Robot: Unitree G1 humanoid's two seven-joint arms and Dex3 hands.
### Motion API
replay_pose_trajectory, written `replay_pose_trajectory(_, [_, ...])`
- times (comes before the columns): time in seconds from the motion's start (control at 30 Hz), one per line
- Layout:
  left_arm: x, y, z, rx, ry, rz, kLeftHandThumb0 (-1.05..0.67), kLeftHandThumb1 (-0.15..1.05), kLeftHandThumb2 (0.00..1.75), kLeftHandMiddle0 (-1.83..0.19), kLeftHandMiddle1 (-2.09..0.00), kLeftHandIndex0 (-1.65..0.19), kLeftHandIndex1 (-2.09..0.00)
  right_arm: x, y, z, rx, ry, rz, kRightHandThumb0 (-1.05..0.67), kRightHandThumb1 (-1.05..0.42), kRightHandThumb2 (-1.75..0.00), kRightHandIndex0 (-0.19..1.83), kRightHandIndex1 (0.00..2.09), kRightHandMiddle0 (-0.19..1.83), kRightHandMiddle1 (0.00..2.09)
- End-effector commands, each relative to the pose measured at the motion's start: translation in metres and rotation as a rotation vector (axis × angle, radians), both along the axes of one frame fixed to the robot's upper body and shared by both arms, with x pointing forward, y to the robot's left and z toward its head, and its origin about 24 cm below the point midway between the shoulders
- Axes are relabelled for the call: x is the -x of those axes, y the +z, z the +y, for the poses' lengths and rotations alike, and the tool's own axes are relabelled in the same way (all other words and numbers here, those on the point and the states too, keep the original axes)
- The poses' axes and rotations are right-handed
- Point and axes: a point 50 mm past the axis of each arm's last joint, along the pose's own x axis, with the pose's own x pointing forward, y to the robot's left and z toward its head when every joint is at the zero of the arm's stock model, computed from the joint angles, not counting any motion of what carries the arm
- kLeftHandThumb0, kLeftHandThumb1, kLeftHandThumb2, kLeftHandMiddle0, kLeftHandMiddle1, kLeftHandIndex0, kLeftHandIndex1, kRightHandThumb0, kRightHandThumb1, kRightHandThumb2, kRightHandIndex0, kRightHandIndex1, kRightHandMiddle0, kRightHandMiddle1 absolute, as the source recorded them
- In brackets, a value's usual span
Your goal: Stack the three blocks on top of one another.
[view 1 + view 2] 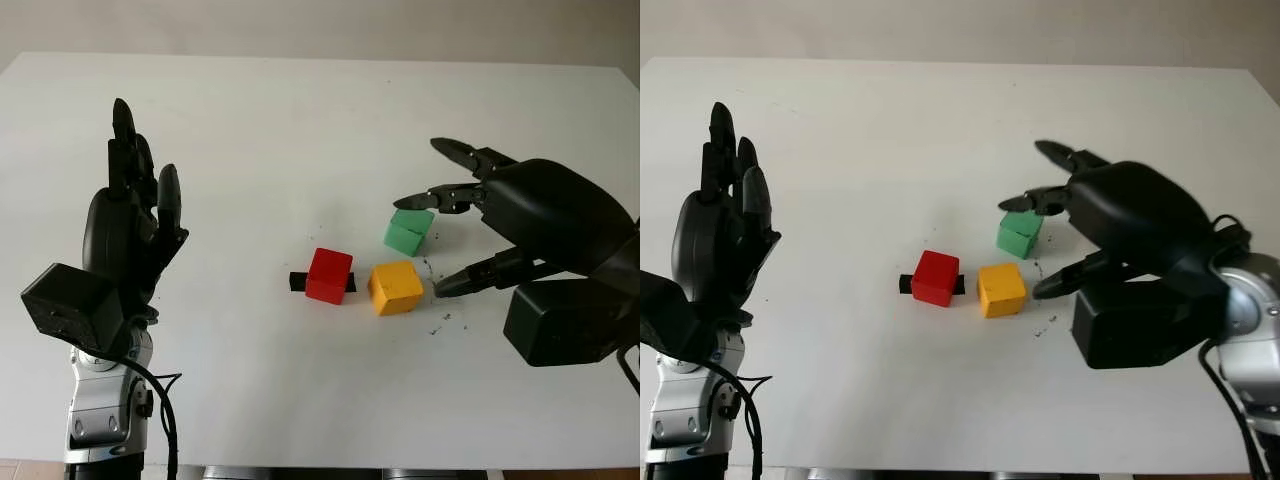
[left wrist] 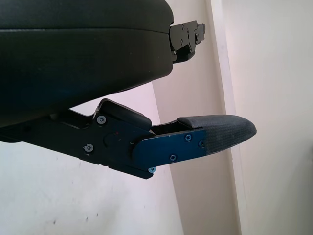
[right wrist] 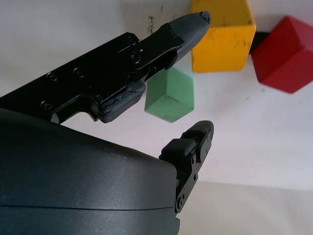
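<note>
Three blocks lie apart on the white table [image 1: 300, 120]. The red block [image 1: 329, 275] sits on a short black strip [image 1: 297, 282] near the middle. Just to its right is the yellow block [image 1: 395, 287], and behind that the green block [image 1: 408, 231]. My right hand [image 1: 446, 230] hovers open just right of the green and yellow blocks, holding nothing; one fingertip [image 1: 441, 289] is beside the yellow block, another [image 1: 412, 201] is over the green one. In the right wrist view the green block [image 3: 170, 95] lies between the fingers [image 3: 188, 24]. My left hand [image 1: 135, 210] is raised, open, at the left.
Small dark specks [image 1: 440, 318] mark the table by the yellow block. The table's near edge [image 1: 300, 462] runs along the bottom, its far edge against a pale wall. Bare surface lies between the left hand and the red block.
</note>
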Motion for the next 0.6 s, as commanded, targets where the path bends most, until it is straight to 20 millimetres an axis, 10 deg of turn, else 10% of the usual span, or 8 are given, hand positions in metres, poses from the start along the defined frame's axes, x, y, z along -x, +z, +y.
replay_pose_trajectory(0.0, [0.002,-0.004,0.0,-0.026,0.004,0.013,-0.77,1.05,0.62,0.19,0.0,0.19,0.0,0.001,-0.002,0.005,0.001,0.019,0.001,-0.8,-0.82,-0.06,0.07,0.06,0.62,0.08])
replay_pose_trajectory(0.57, [0.008,-0.005,-0.008,-0.134,0.05,0.021,-0.81,1.05,0.54,0.19,-0.04,0.18,-0.04,0.007,-0.032,0.015,-0.065,0.088,0.114,-0.78,-0.83,-0.05,0.0,0.04,0.58,0.05])
